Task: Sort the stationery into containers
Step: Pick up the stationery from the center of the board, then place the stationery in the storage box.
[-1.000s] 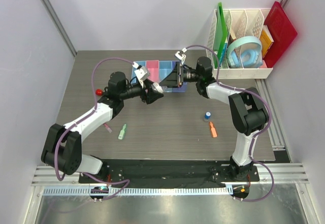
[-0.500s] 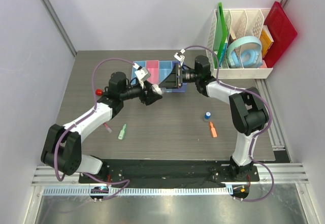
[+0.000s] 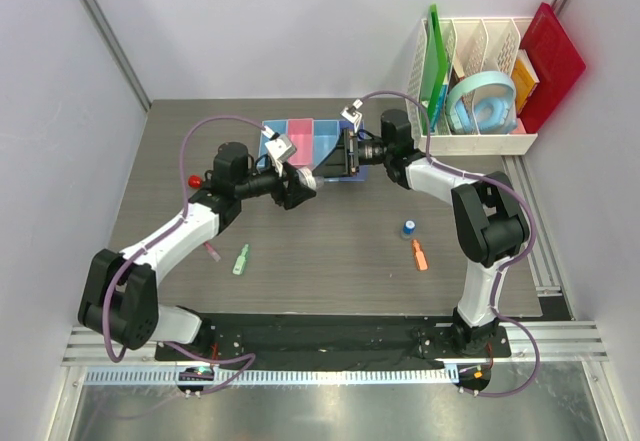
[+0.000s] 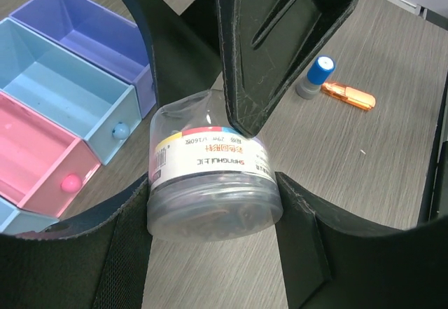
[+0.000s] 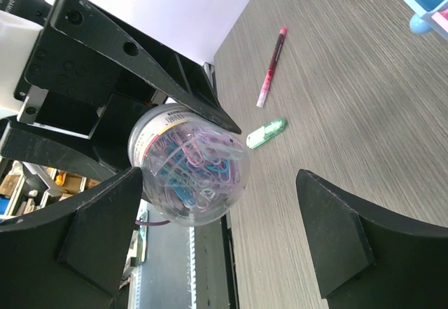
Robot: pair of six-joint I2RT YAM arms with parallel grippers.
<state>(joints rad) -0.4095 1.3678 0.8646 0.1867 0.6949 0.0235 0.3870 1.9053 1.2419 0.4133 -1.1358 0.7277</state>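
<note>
My left gripper [image 3: 303, 182] is shut on a clear round jar [image 4: 210, 183] of coloured paper clips and holds it above the table in front of the row of bins [image 3: 300, 131]. My right gripper [image 3: 338, 156] is open around the jar's far end [image 5: 189, 165], with one finger [image 4: 280, 36] against it. In the left wrist view, the purple-blue [image 4: 91, 29], light blue [image 4: 63, 92] and pink [image 4: 35, 162] bins look empty. A dark red pen [image 3: 212, 252], green marker [image 3: 240, 259], orange marker [image 3: 419, 254], blue-capped piece [image 3: 408, 228] and red ball [image 3: 191, 179] lie on the table.
A white slotted rack [image 3: 480, 143] with a green board, a red board and a light-blue ring stands at the back right. Grey walls close in the table on the left and at the back.
My right gripper has moved slightly down, still open around the jar's far end. My left gripper, still holding the jar, has shifted slightly left and down.
</note>
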